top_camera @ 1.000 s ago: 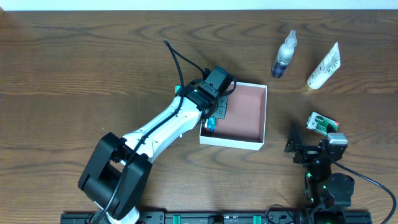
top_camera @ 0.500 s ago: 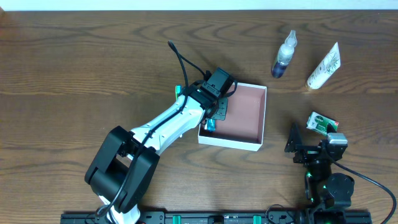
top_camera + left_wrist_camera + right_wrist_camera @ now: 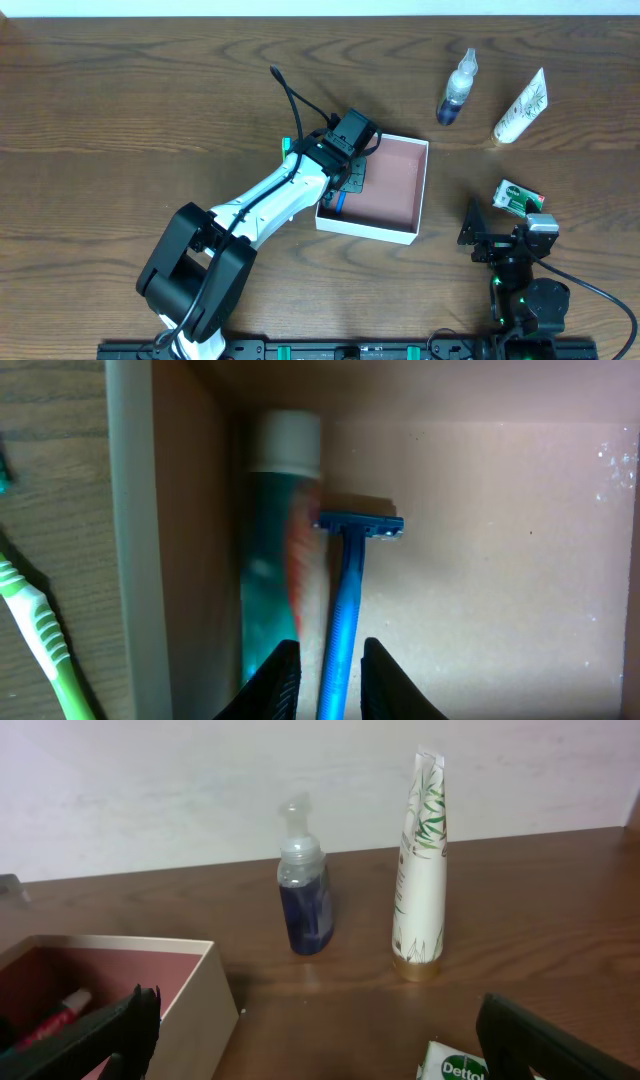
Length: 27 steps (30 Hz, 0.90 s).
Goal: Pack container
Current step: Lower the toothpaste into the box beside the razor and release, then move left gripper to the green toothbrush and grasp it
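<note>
While the left hand [image 3: 331, 652] straddles one razor [image 3: 343, 600], barely parted | right hand [image 3: 318, 1012] spread wide | one container [image 3: 372, 229], one tube [image 3: 270, 560] inside

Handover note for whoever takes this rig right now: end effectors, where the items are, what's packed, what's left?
Left end effector: low inside the container, fingers on either side of the blue razor handle; unclear whether it is gripped or released.
Right end effector: open, empty, near the green-and-white packet.
Done: toothpaste tube lies in the container along its left wall, razor beside it.
Left: green toothbrush on the table just outside that wall; spray bottle, cream tube and packet also out on the table.
</note>
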Motion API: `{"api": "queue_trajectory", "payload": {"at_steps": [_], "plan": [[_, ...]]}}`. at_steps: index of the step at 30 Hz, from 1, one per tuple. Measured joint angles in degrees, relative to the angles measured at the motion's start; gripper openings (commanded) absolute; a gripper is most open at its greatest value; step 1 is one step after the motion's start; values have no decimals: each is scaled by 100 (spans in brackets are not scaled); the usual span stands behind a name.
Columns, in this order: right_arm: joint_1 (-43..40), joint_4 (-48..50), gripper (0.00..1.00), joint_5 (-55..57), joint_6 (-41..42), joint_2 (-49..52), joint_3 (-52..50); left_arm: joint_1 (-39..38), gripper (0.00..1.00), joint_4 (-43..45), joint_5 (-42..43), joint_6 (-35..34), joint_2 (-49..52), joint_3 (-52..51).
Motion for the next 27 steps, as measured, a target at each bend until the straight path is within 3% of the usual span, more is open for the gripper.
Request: {"api": "queue_trajectory", "payload": {"at_steps": [4,12,27], "plan": [[2,0,99,0,2,0,0,0,29,4,-2,20,0,0],[0,0,99,0,0,0,0,0,32,-111,0,52,-2,146],[0,0,99,0,2,0,0,39,38,-1703,-361,376,-1362,1486]]}}
